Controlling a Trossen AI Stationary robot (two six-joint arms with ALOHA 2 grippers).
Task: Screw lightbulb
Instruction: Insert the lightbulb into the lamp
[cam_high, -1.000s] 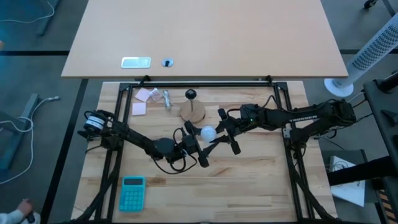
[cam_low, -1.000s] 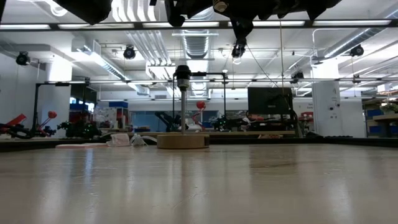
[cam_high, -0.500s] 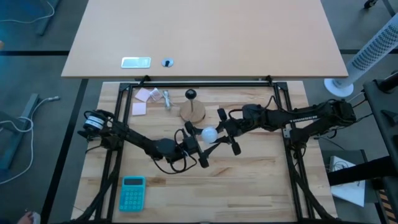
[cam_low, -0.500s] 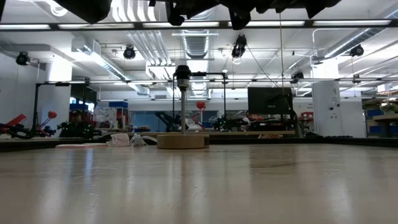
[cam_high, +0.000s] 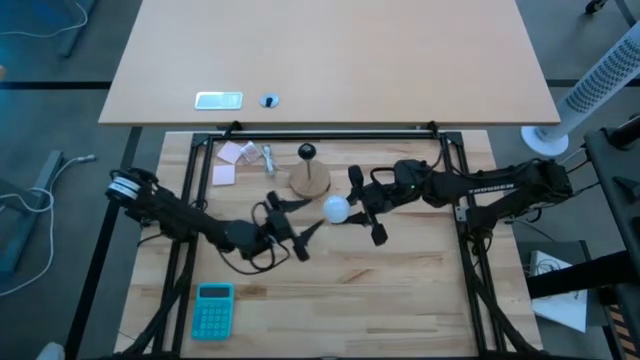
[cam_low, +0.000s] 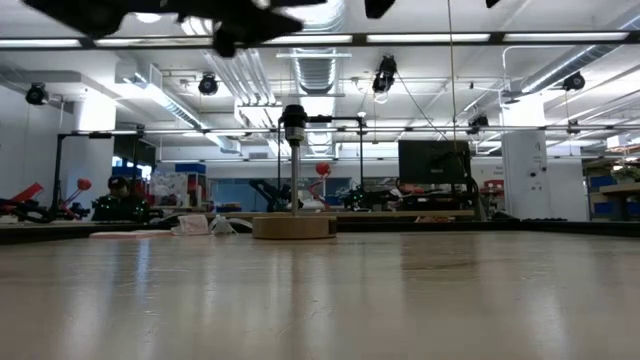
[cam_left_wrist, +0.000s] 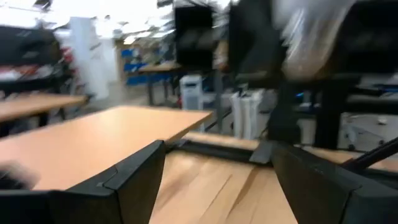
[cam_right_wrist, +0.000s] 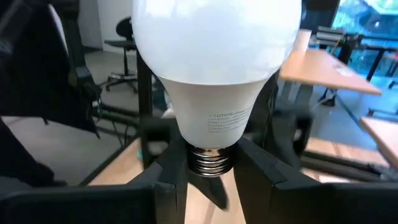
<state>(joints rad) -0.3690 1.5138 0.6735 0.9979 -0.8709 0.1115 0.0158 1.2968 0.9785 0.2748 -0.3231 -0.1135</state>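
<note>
Arms first: the right gripper (cam_high: 362, 207) clamps the pale white frosted lightbulb (cam_high: 335, 209) by its threaded metal base, glass globe pointing away from the fingers, held above the table; the left gripper (cam_high: 292, 225), jaws spread and empty, hangs nearby; the round wooden disc with black socket (cam_high: 310, 178) stands just beyond the bulb; judged, the bulb's long axis lies roughly level, so its base must turn down toward that socket.

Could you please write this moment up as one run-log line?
right claw: shut on white frosted lightbulb by its threaded base | left claw: open, empty | round wooden disc with black socket: no bulb fitted
</note>
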